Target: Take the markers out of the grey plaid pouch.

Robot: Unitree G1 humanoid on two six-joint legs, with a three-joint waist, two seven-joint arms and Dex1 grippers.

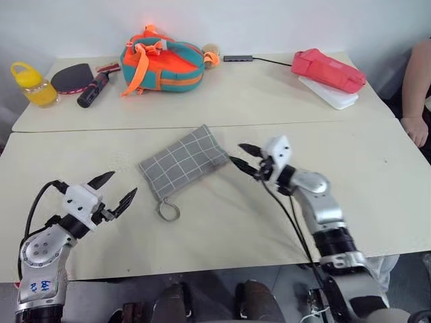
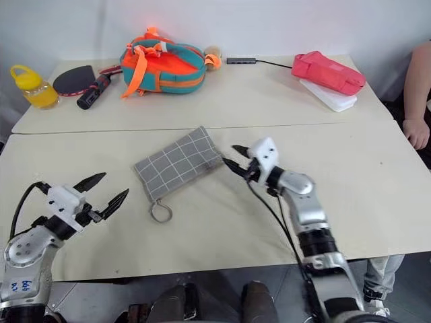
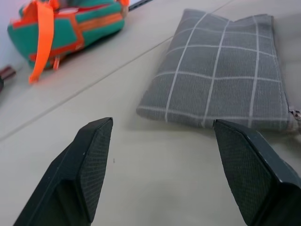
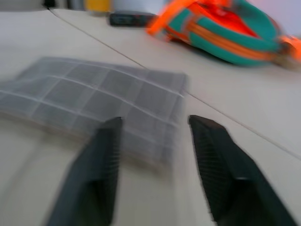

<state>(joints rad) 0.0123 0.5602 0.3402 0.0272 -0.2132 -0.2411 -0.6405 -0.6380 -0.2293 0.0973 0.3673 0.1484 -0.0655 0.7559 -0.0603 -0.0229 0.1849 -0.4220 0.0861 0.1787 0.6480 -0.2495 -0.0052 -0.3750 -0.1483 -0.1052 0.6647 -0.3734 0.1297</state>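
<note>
- Surface: two pale cream benches butted together, seam running left-right across the middle; plain white wall behind the far bench.
- A person's forearm and hand rest at the far right edge of the near bench.
- Flat grey plaid fabric pouch lies on the near bench, about centre, set diagonally, just near of the seam. Metal ring zipper pull hangs off its near corner, flat on the bench. No opening can be seen from here; no markers in sight.
- Left hand: near left, black fingers spread wide, released, nothing between them, apart from the pouch and aimed toward its left edge.
- Right hand: just right of the pouch, fingertips at its right corner, partly parted, a gap between the fingers in the right wrist view. Cannot tell whether they touch the fabric.
- Far bench, left to right: yellow plastic bottle with loop handle; black table-tennis paddle; black-and-red cylinder just beside the paddle; orange-and-teal fabric bag with orange straps; small dark flat hub with a cable; pink-red pouch lying on a white flat box.
- Bench between both hands and the pouch is bare; far-bench items sit well apart from it.
</note>
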